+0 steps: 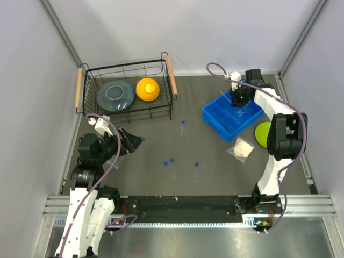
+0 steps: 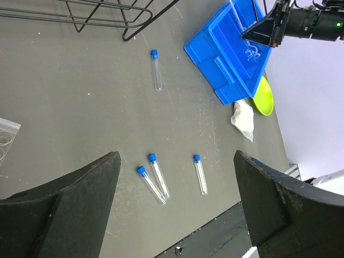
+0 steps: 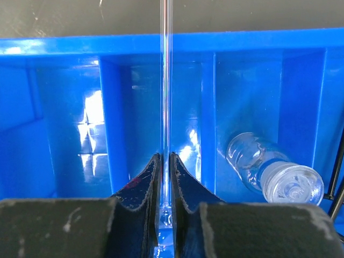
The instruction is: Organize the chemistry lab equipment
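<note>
Several thin clear blue-capped test tubes lie on the dark table: one [image 1: 182,127] toward the back, a touching pair [image 1: 170,165] and a single one [image 1: 196,171] nearer the front. The left wrist view shows the back one [image 2: 156,70], the pair [image 2: 156,180] and the single one [image 2: 200,173]. My left gripper [image 1: 130,141] [image 2: 176,156] is open and empty, above the table left of the tubes. My right gripper [image 1: 239,99] [image 3: 165,158] is shut on a thin clear rod-like piece [image 3: 166,80] over the blue bin [image 1: 217,119]. A small clear vial [image 3: 271,172] lies in the bin's right compartment. A clear grid rack's corner [image 2: 6,141] shows at left.
A black wire basket [image 1: 161,110] with wooden handles at the back left holds a grey plate [image 1: 115,95] and a yellow dome [image 1: 147,89]. A lime-green plate [image 1: 262,134] and a small plastic bag [image 1: 241,149] lie beside the blue bin. Thin black wire [image 3: 337,161] shows at the bin's right edge.
</note>
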Tool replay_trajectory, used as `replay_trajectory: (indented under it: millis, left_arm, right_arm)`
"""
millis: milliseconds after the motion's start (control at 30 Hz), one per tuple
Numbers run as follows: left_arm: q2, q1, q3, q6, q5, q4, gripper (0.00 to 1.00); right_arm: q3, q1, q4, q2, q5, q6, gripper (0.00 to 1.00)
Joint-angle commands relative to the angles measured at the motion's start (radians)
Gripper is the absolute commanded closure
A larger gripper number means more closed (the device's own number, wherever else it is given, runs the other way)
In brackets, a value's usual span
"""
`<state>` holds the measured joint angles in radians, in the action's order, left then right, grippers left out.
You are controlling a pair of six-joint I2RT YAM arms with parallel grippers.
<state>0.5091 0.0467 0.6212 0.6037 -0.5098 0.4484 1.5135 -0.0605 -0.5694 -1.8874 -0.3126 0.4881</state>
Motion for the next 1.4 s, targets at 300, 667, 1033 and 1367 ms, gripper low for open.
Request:
replay_trajectory:
  millis: [300, 667, 1033, 1367]
  left_arm:
    - [0.008, -0.004, -0.017, -0.004, -0.024, -0.045, 0.08]
    - [0.011, -0.004, -0.017, 0.001, -0.029, -0.051, 0.08]
    - [0.011, -0.004, -0.014, -0.004, -0.041, -0.050, 0.08]
    - [0.017, -0.004, 0.000, -0.012, -0.081, -0.057, 0.07]
  right_arm:
    - [-0.001, 0.053, 0.046, -0.056, -0.022, 0.023, 0.89]
    - [-0.044, 0.057, 0.060, -0.072, -0.037, 0.023, 0.86]
    - [-0.067, 0.056, 0.060, 0.005, -0.056, 0.021, 0.73]
    - [-0.114, 0.057, 0.028, 0.229, -0.117, 0.029, 0.41]
